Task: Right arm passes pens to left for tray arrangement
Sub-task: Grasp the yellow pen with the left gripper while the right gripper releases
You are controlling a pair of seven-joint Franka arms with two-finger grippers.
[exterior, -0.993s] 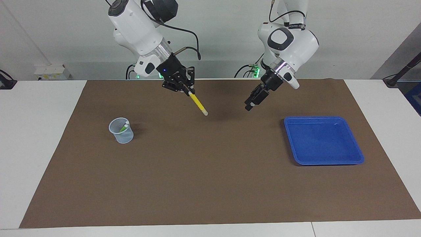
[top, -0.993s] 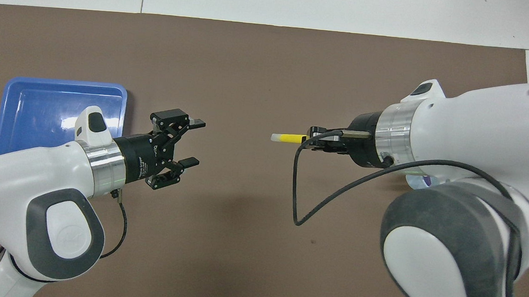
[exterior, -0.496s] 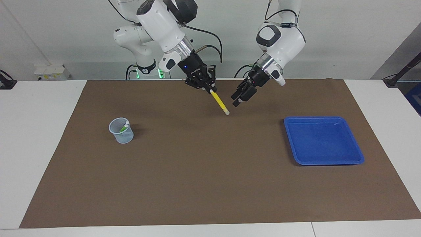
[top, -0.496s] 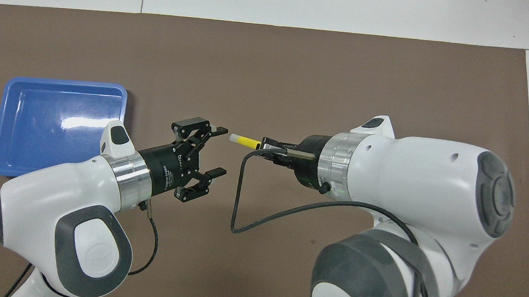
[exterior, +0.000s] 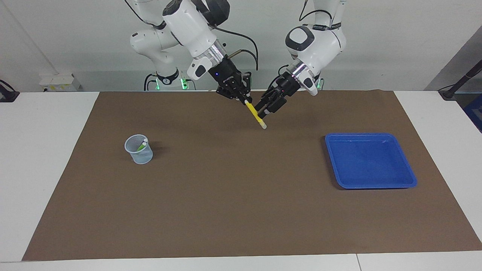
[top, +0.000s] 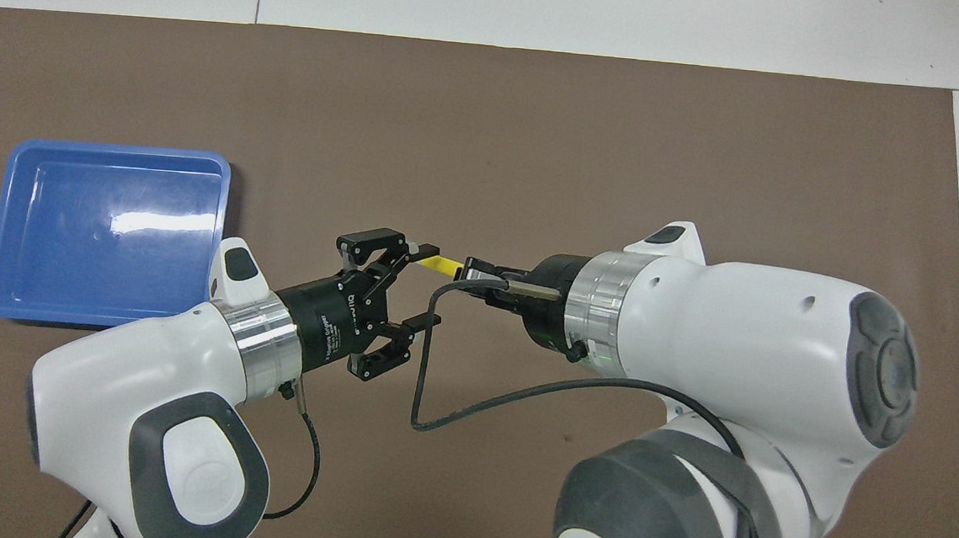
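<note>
My right gripper [exterior: 244, 100] is shut on the upper end of the yellow pen [exterior: 256, 116] and holds it slanted in the air over the mat's middle, near the robots' edge, pale end down. In the overhead view only a short part of the pen [top: 444, 265] shows past the right gripper [top: 479, 271]. My left gripper [exterior: 264, 109] is open, and the pen's lower half lies by its fingers [top: 424, 252]; I cannot tell if they touch it. The green pen [exterior: 141, 146] stands in the clear plastic cup [exterior: 139, 150]. The purple pen is hidden. The blue tray [exterior: 410, 177] is empty at the left arm's end; it also shows in the overhead view [top: 112, 150].
A brown mat [exterior: 233, 210] covers most of the white table [exterior: 41, 158]. The cup stands toward the right arm's end and is hidden under the right arm in the overhead view. A black cable [top: 436, 409] loops below the right wrist.
Both arms have moved toward each other over the mat's middle. The gap between the pen's pale end and the open left gripper has closed; the pen now lies by its fingers.
</note>
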